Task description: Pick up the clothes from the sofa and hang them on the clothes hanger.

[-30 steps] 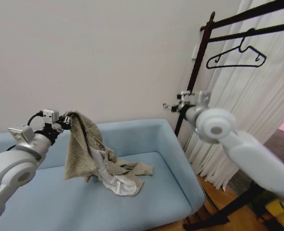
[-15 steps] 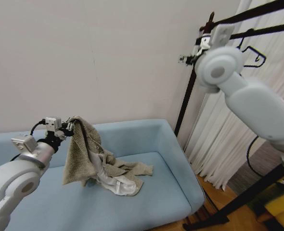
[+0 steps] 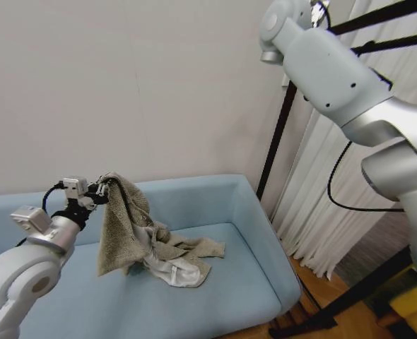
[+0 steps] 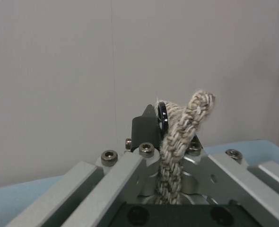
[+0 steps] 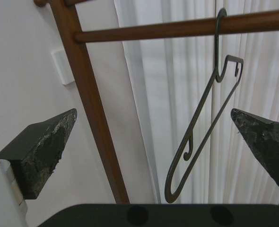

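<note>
- left gripper (image 3: 99,189): over the sofa's left half, fingers closed tight on a fold at the edge of the garment.
- knitted beige garment (image 3: 124,229): upper part hangs from that pinch; the lower part, with its white lining, is heaped on the seat. Risk: the hold is a narrow fold of loose knit, and the trailing weight could pull it free on lifting.
- pale blue sofa (image 3: 215,296): bears the heap.
- rack post (image 3: 273,152): right of the sofa, well apart from the garment.
- right gripper (image 5: 153,113): raised high by the rail (image 5: 168,29), fingers spread wide and empty, facing the wire hanger (image 5: 217,47). Risk: a nudge could swing or unhook it.
</note>
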